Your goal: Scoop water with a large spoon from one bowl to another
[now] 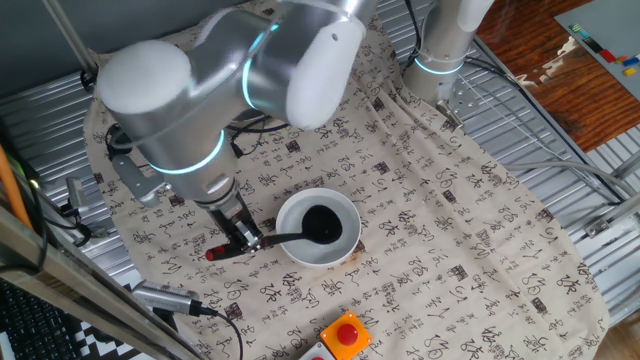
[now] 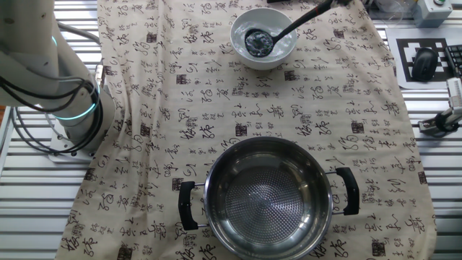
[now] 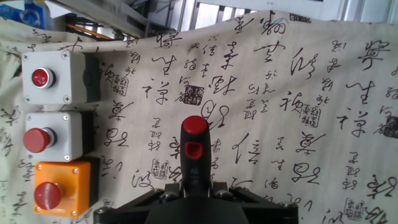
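While hand [image 1: 243, 238] clamps black ladle [image 1: 300, 234] nr red tip, cup prob. submerged in white bowl [image 1: 345, 245].

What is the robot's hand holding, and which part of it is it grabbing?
The gripper holds the black ladle by its thin handle, close to the red tip. The ladle's cup sits inside the white bowl.

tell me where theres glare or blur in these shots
One fixed view: the arm's near joint looms large and soft, blocking the steel bowl. The other fixed view: sharp, glare on the steel bowl and glints in the ladle. Hand view: cloth crisp, the hand dark at the bottom edge.
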{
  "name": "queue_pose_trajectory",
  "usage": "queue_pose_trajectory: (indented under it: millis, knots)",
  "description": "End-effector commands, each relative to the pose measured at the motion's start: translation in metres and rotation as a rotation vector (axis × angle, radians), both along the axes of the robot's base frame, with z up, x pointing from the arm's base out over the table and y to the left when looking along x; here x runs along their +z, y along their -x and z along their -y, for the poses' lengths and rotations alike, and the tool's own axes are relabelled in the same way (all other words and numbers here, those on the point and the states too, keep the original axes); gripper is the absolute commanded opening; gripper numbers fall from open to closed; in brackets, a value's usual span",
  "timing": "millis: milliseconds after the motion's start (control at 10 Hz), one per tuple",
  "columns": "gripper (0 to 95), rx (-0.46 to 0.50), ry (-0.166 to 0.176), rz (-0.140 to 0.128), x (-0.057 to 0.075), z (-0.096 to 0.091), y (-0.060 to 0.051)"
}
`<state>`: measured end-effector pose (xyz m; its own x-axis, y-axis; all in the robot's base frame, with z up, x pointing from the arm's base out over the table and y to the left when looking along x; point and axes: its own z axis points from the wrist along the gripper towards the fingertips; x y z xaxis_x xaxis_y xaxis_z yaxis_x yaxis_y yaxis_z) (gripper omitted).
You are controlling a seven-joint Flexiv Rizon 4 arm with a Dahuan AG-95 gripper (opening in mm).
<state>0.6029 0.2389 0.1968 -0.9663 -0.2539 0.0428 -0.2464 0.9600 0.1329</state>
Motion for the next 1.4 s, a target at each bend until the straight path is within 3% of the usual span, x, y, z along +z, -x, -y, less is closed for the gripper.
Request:
queue_pose_trajectory:
  millis: [100, 200, 300, 600, 800, 1400]
  knots:
    - [0.0, 0.023, -0.005, -0.003, -0.0001, 0.0006, 0.0002]
    - [0.0, 0.027, 0.028, -0.004, -0.0001, 0.0006, 0.0002]
    - [0.0, 0.044, 0.04, -0.001, -0.0001, 0.0006, 0.0002]
    - [0.0, 0.022, 0.037, -0.016, -0.0001, 0.0006, 0.0002]
    - [0.0, 0.031, -0.048, -0.002, -0.0001, 0.0006, 0.0002]
    - [0.0, 0.016, -0.071, 0.023, 0.0081, -0.0028, 0.0033]
